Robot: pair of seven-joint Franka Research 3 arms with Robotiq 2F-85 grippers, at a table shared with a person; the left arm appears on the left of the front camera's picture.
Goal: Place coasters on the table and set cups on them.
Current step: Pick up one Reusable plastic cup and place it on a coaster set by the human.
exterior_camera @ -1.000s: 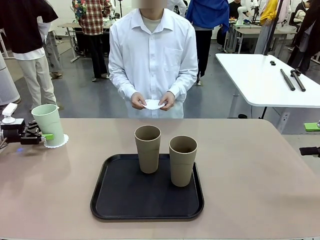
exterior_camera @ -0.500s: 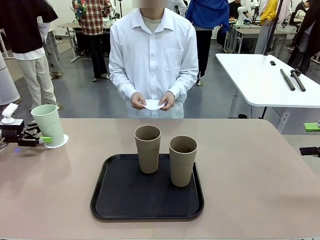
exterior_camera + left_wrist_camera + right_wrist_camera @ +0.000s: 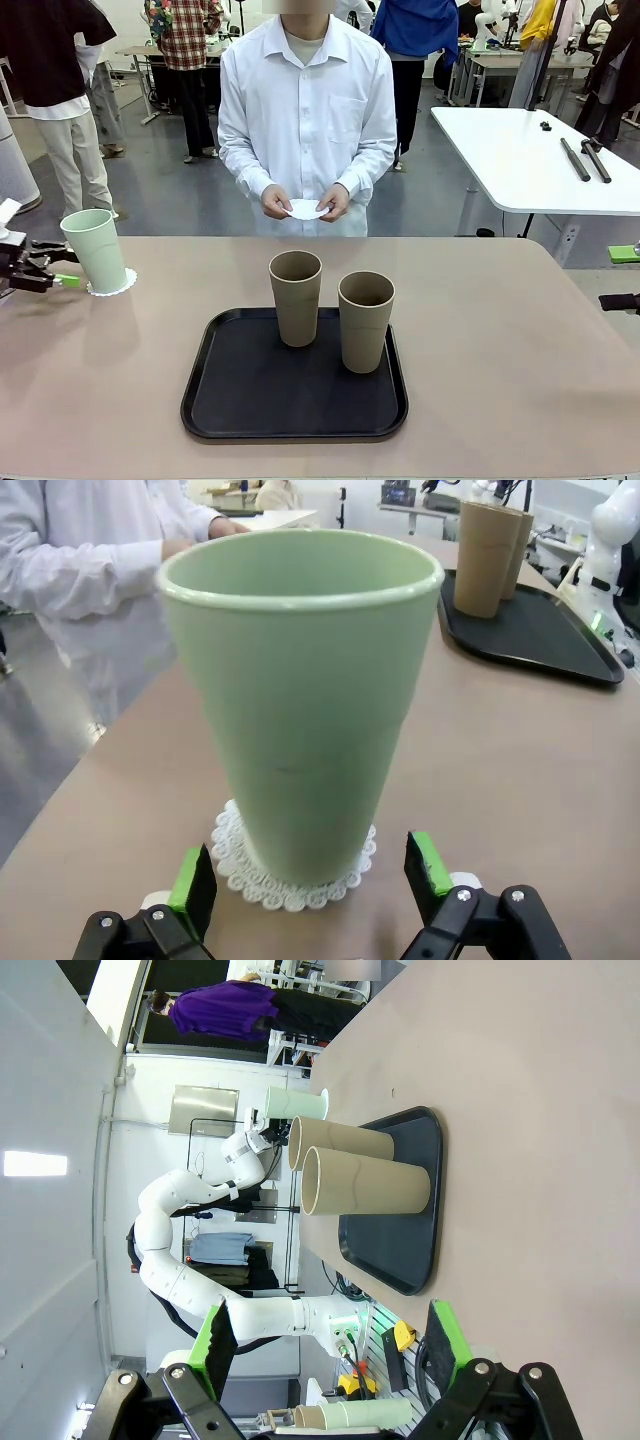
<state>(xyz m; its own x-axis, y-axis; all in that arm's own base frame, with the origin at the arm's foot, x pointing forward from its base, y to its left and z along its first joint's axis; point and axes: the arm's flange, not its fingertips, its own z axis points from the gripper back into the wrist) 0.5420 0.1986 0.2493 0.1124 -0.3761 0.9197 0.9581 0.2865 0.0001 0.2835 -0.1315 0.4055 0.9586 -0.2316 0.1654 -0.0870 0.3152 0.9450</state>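
Note:
A pale mint green cup (image 3: 95,250) stands upright on a lacy white coaster (image 3: 118,287) at the table's (image 3: 500,340) far left. My left gripper (image 3: 60,264) is open just left of it, clear of the cup. In the left wrist view the cup (image 3: 300,690) and coaster (image 3: 255,875) sit just beyond the open left gripper (image 3: 310,872). Two tan cups (image 3: 296,297) (image 3: 365,320) stand on the black tray (image 3: 240,400). The person holds another coaster (image 3: 308,209) in both hands. My right gripper (image 3: 330,1342) is open and holds nothing; it shows at the right edge (image 3: 622,278).
A white table (image 3: 520,160) with dark tools stands at the back right. The right wrist view shows the tan cups (image 3: 365,1185) on the tray (image 3: 415,1230) across bare tabletop, with the mint cup (image 3: 295,1103) farther off. Other people stand behind.
My left gripper has drawn back to the left, away from the mint cup, still open. The cup stays on its coaster. The person and the right arm have not moved.

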